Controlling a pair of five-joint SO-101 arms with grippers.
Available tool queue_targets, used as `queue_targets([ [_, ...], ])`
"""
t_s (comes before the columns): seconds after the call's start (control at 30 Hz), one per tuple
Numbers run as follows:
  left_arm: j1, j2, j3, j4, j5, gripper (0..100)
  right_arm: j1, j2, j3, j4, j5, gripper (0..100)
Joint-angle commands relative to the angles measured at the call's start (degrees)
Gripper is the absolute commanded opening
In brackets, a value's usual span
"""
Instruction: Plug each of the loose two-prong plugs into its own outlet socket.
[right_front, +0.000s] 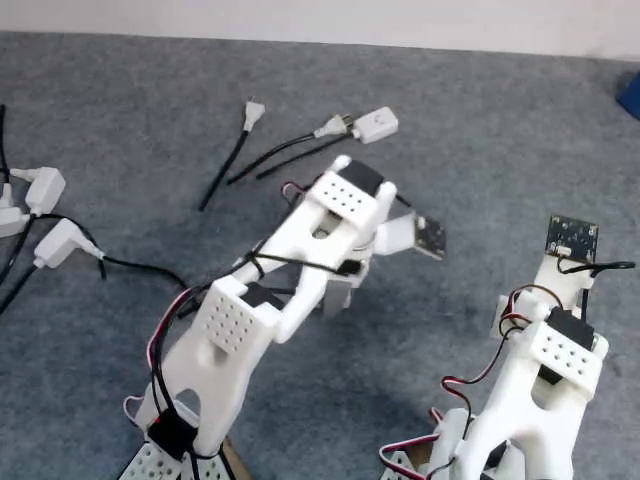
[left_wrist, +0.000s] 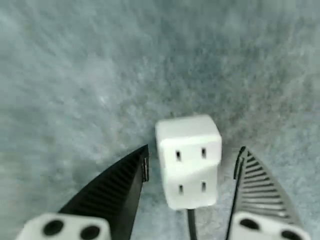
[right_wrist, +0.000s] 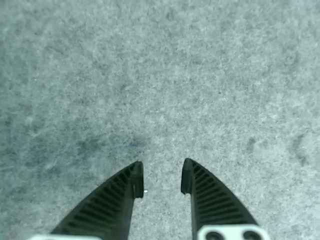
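Grey carpet (left_wrist: 75, 60); left gripper (left_wrist: 193, 161) wide astride outlet socket (left_wrist: 187, 142), right gripper (right_wrist: 161, 174) parted, empty. Risk: off-centre closing, socket twisted.

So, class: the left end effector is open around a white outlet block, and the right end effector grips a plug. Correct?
No. The right end effector grips nothing: the right wrist view shows it open over bare carpet. The left end effector is open around the white outlet block.

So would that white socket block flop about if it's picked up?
The socket block looks like rigid, smooth plastic, so it probably stays stiff but might slip. Its black cord leaves one end and would likely drag, tugging the probably light block askew.
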Motion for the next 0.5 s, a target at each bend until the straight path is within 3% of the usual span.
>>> queue_targets([
  [0.0,-1.7,-1.6,-8.2,1.5,2.3,29,-2.1,-0.7,-0.5,-1.7,1.6,13.5],
  [0.23,-5.5,-8.2,-18.5,1.3,9.3,29,-5.1,-0.2,-0.3,-1.6,1.5,13.5],
  [0.37,-14.0,-8.9,-21.1,1.1,20.7,29,-6.5,0.0,-0.9,-1.8,1.5,13.5],
  [0.47,-22.5,-8.9,-20.4,1.4,29.8,29,-12.6,0.1,-3.6,-1.7,1.5,13.5],
])
